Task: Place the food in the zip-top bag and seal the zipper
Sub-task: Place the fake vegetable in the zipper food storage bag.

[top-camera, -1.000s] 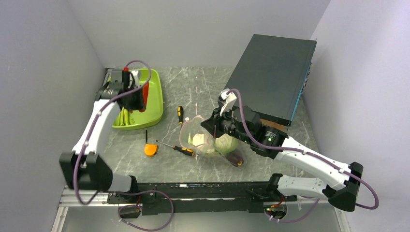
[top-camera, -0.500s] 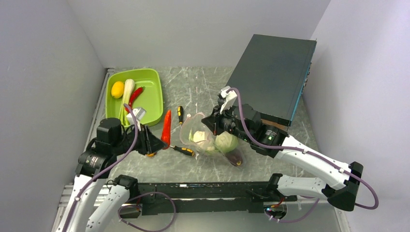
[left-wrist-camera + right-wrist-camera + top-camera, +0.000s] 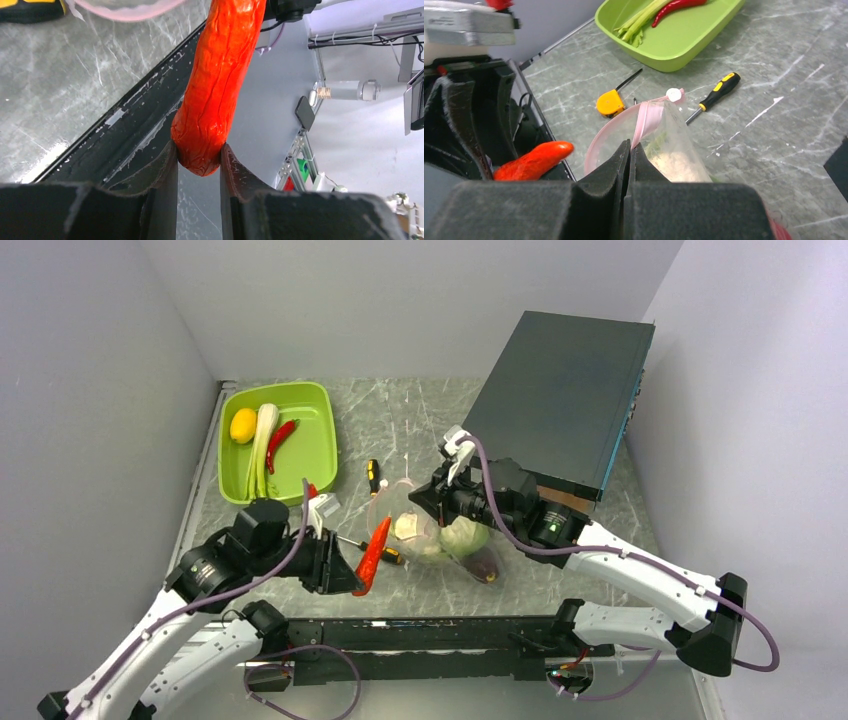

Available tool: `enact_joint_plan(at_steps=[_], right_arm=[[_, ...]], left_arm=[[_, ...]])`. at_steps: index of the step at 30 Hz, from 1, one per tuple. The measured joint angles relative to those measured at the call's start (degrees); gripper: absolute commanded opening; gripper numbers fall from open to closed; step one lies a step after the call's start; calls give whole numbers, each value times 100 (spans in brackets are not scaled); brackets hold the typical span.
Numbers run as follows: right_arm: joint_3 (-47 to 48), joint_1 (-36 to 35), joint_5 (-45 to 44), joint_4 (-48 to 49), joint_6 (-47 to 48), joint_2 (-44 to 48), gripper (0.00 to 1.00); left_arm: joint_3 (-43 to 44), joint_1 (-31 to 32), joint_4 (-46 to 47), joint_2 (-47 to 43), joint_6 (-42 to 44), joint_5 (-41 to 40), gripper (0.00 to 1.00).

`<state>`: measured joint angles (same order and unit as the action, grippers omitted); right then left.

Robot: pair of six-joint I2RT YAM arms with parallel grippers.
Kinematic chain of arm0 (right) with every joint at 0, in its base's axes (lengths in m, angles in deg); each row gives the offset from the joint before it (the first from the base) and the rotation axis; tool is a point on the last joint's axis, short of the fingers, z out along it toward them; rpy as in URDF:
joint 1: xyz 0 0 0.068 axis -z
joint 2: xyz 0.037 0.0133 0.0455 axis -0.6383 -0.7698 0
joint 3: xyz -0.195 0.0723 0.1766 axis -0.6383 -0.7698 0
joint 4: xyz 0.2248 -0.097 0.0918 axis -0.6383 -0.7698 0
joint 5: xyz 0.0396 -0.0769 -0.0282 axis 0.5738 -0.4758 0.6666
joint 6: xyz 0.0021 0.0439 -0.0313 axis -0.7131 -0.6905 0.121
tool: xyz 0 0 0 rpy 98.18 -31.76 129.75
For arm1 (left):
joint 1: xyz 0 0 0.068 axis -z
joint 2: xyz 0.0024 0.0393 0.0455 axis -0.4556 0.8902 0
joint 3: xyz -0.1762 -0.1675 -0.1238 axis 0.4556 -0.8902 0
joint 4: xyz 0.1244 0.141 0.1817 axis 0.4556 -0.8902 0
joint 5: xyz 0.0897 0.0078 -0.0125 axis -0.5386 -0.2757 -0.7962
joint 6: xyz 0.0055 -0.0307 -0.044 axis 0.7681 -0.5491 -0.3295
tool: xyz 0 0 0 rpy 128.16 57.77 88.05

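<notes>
My left gripper (image 3: 350,576) is shut on the blunt end of a red chili pepper (image 3: 372,552), held in the air just left of the bag's mouth; the left wrist view shows the chili (image 3: 220,85) pinched between the fingers (image 3: 198,150). My right gripper (image 3: 428,502) is shut on the pale pink zipper (image 3: 646,117) and holds the mouth of the clear zip-top bag (image 3: 432,532) up and open. The bag holds the white cauliflower (image 3: 408,528), the light-green leafy head (image 3: 468,536) and the dark purple piece (image 3: 487,563). The chili tip (image 3: 536,159) points at the mouth.
The lime-green tray (image 3: 318,440) at back left holds another red chili (image 3: 280,433), a yellow piece (image 3: 243,425) and a pale stalk (image 3: 262,445). A screwdriver (image 3: 373,476) and the orange tape measure (image 3: 608,103) lie left of the bag. A large black box (image 3: 565,390) stands at back right.
My left arm has left the tray with the red chili and swung to the front, bringing it close to the bag's mouth. My right gripper kept hold of the zipper, turning slightly in place.
</notes>
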<state>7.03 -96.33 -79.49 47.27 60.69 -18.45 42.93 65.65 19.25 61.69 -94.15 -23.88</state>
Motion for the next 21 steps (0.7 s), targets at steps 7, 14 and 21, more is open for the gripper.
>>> enact_joint_plan(at_steps=[7, 14, 21], right_arm=[[-356, 0, 431, 216, 551, 160, 0], [-503, -2, 774, 216, 787, 319, 0], [-619, -39, 1093, 234, 866, 516, 0]], left_arm=[[420, 120, -70, 1290, 81, 289, 0], [999, 55, -175, 2468, 157, 933, 3], [1016, -391, 221, 3029, -302, 1596, 13]])
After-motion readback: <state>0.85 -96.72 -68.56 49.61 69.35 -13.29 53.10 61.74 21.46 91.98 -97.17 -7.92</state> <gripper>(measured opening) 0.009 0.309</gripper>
